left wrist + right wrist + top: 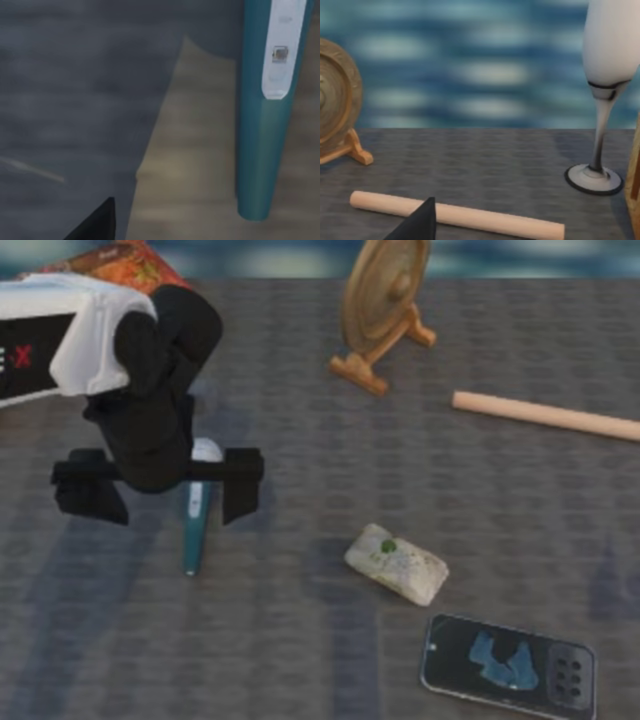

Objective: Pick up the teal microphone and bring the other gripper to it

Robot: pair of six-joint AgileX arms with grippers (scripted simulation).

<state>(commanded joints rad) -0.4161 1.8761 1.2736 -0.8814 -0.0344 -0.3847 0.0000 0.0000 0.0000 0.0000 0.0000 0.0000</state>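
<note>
My left gripper hangs over the left half of the table, its two fingers spread wide, one on each side of the teal microphone; I cannot tell from above whether either finger touches it. The microphone lies flat on the table, white head toward the far side and largely hidden under my wrist, teal handle pointing toward the near edge; only the handle's near part shows clear. In the left wrist view the handle with its white switch panel runs out of frame at one end, and one dark fingertip shows only at the edge, apart from the handle; much of that view is shadow.

My right arm is out of the top view; its gripper shows only as a dark fingertip in its own wrist view, so I cannot tell its opening; it faces the wooden rod at the far right of the table.

Other items: a round wooden disc on a stand at the far middle; a pale block right of the microphone, well apart; a dark phone at the near right; a white-bowled glass, its top cut off; a printed packet at the far left, mostly hidden by my left arm.
</note>
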